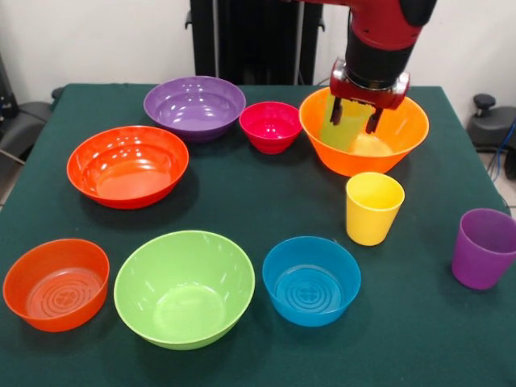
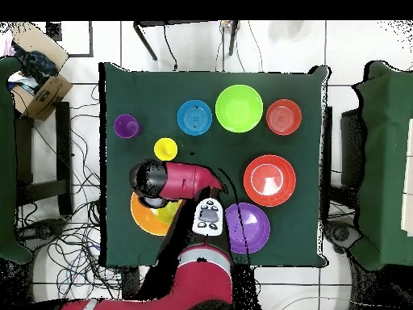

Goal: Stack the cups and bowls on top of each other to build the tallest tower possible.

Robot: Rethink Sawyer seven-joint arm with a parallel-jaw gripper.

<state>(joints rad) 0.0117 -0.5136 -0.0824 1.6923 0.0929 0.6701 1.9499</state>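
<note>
My gripper (image 1: pixel 355 115) hangs over the big orange bowl (image 1: pixel 403 133) at the back right, shut on the green cup (image 1: pixel 348 129), whose base reaches down inside that bowl. The yellow cup (image 1: pixel 373 207) and the purple cup (image 1: pixel 482 247) stand upright in front of it. The other bowls sit singly on the cloth: purple (image 1: pixel 193 105), pink (image 1: pixel 270 125), wide red-orange (image 1: pixel 127 165), small orange (image 1: pixel 55 282), lime green (image 1: pixel 184 286) and blue (image 1: pixel 310 280). No tower shows. In the overhead view the arm (image 2: pixel 181 179) covers the gripper and part of the orange bowl (image 2: pixel 145 219).
The dark green table (image 1: pixel 242 201) ends close behind the purple cup on the right. Chairs stand at both sides of the table (image 2: pixel 319 161) in the overhead view, and a cardboard box (image 2: pixel 40 93) with cables lies on the floor.
</note>
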